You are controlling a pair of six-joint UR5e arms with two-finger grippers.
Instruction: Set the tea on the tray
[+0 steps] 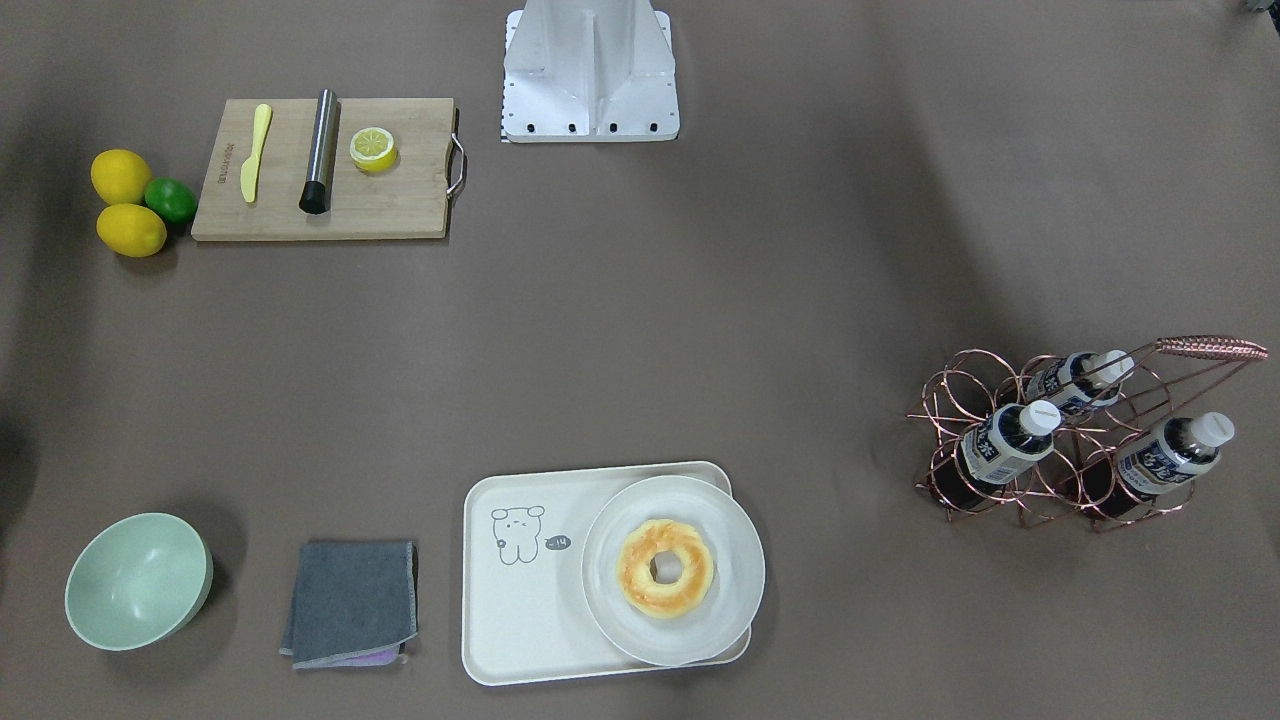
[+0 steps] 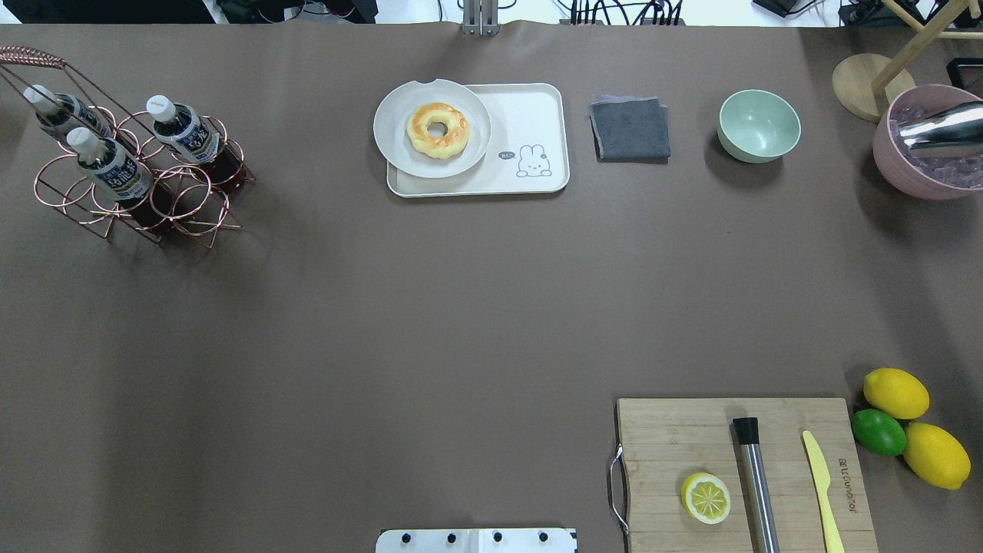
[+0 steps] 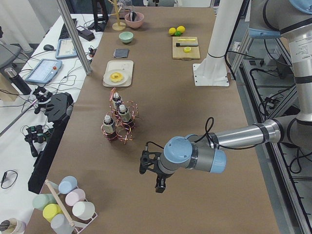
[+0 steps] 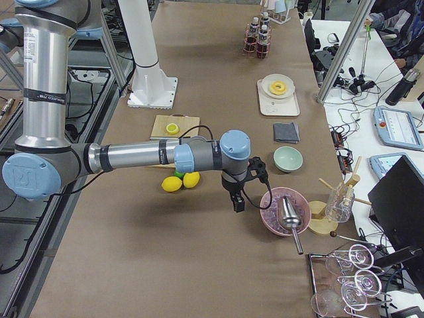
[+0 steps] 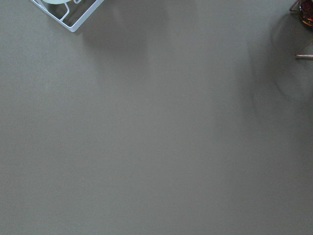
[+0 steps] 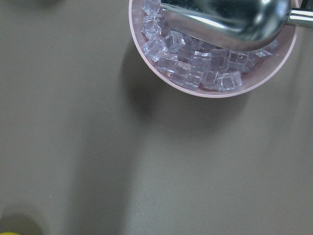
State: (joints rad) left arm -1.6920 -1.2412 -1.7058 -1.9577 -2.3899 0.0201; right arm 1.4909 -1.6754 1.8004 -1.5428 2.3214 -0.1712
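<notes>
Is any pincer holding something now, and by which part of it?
Nothing appears held: no object shows at the left pincer or the right pincer, and all three tea bottles sit in the wire rack.

Overhead, a rectangular wooden cutting board [image 2: 676,438] sits at five o'clock, a pale-green round bowl [image 2: 759,125] at one o'clock.

The overhead view looks steeply down from behind the robot's base [image 2: 476,540], which sits at its bottom edge. The front-facing view looks back the opposite way, with the base at its top. Both show the tray [image 1: 515,630] and bottle rack [image 2: 178,201]. The side views look along the table from either end. The wrist cameras hang close above it, the right one over the ice bowl [image 6: 210,94].
</notes>
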